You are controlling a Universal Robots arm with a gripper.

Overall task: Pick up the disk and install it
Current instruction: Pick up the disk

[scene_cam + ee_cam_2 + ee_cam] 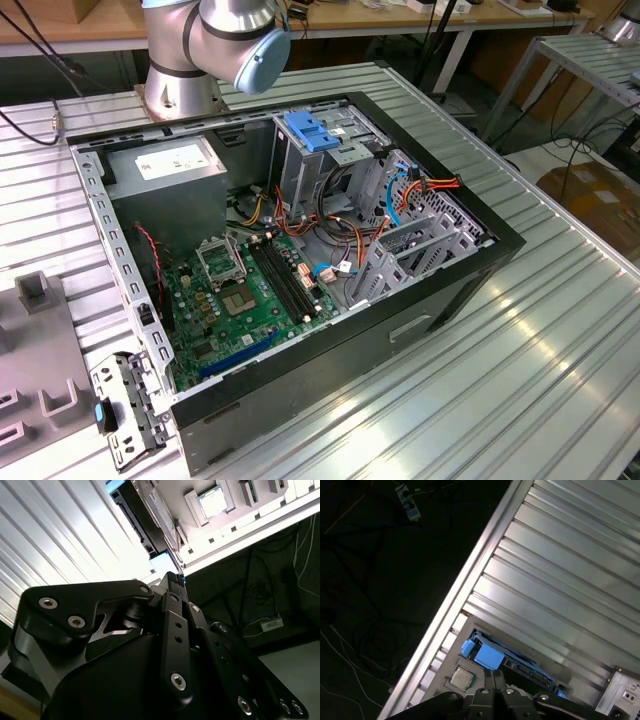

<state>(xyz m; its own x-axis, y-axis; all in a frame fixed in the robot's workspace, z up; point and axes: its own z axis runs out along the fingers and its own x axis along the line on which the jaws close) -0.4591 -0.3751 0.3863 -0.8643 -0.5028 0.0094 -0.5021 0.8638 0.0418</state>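
Note:
The disk (520,667) stands on its long edge in a grey fixture (447,667), a dark slab with blue plastic side rails and a blue tab at one end. My gripper (495,674) hangs just above that blue tab, fingers pressed together and holding nothing. In the second wrist view the gripper (172,576) points at the same spot, and the disk (142,522) shows beyond it as a dark-edged slab. The open computer case (455,275) with its metal drive cage (300,165) stands in the middle of the table in the exterior view.
A small square processor chip (461,678) sits on the fixture beside the disk. The ribbed aluminium table (560,570) ends at an edge close by, with dark floor and cables beyond. In the case are a grey power-supply box (170,165), a blue latch (310,130) and a green motherboard (240,300).

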